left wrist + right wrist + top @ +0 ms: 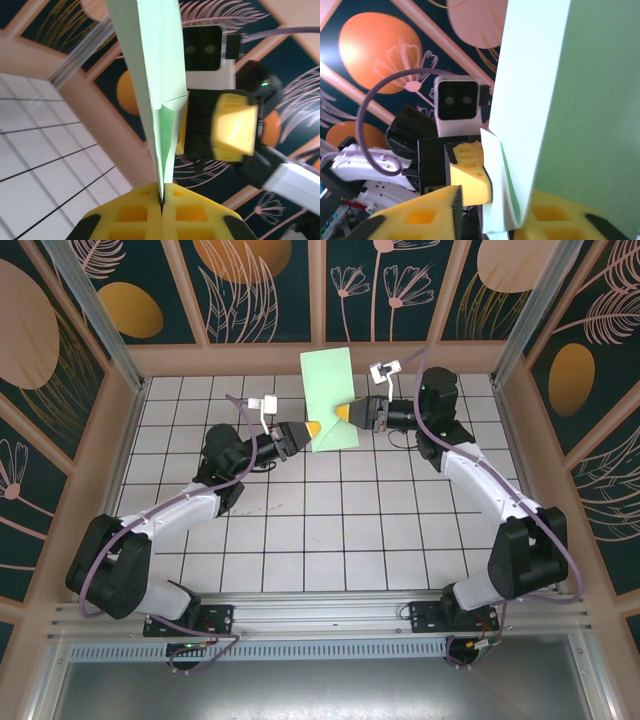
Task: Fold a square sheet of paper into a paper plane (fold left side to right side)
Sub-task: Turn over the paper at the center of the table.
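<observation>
Pale mint-green, a folded sheet of paper [328, 380] stands upright in the air over the far middle of the white tiled table [300, 520], seen from above, with my two arms reaching in from either side. My left gripper [313, 430] meets the sheet's lower left corner and my right gripper [343, 414] meets its right edge a little higher, the yellow fingertips of both close together across the paper. From my left wrist, the sheet of paper [150, 65] rises as a narrow, creased strip from between my yellow fingers, and my left gripper [161, 202] is squeezed fully together on its bottom tip, with no gap between the pads. Beyond the strip my right gripper [205, 127] faces me, a dark space between its two yellow fingers. From my right wrist, the sheet of paper [570, 100] fills the right side, its folded edge dropping between my fingers. My right gripper [492, 220] stands partly open with the paper in the gap, and a dark slit separates the paper from the left-hand finger. Behind it, my left gripper [480, 172] pinches the sheet's far edge.
</observation>
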`<state>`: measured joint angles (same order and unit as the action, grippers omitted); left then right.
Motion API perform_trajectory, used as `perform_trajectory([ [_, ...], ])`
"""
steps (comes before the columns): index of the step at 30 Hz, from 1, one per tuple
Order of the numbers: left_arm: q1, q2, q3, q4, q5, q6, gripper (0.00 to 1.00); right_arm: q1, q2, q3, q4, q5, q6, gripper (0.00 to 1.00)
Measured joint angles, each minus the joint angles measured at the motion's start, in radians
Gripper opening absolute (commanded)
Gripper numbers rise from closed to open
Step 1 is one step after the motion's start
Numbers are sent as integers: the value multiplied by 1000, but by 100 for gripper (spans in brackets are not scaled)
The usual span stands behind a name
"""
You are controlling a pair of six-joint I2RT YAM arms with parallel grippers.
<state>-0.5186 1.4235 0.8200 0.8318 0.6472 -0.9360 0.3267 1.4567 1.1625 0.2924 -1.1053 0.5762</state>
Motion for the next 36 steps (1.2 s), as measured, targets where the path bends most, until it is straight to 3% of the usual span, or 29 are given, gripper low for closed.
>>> perform_trajectory([
  [5,-78,-65,94,-378,-197,220,0,-42,-80,5,-267,291,-167,61],
  [12,-270,-72,302,-917,-667,402,0,-139,-219,-45,-521,858,-274,86],
  [16,-383,55,473,-1239,-942,378,0,-193,-309,-135,-564,1032,-289,95],
  [22,-493,360,737,-1743,-1266,194,0,-203,-375,-197,-585,1144,-294,99],
  [28,-521,568,827,-2027,-1360,43,0,-209,-389,-223,-586,1168,-294,99],
  [36,-521,731,884,-2111,-1318,-9,0,-217,-407,-245,-585,1157,-294,99],
])
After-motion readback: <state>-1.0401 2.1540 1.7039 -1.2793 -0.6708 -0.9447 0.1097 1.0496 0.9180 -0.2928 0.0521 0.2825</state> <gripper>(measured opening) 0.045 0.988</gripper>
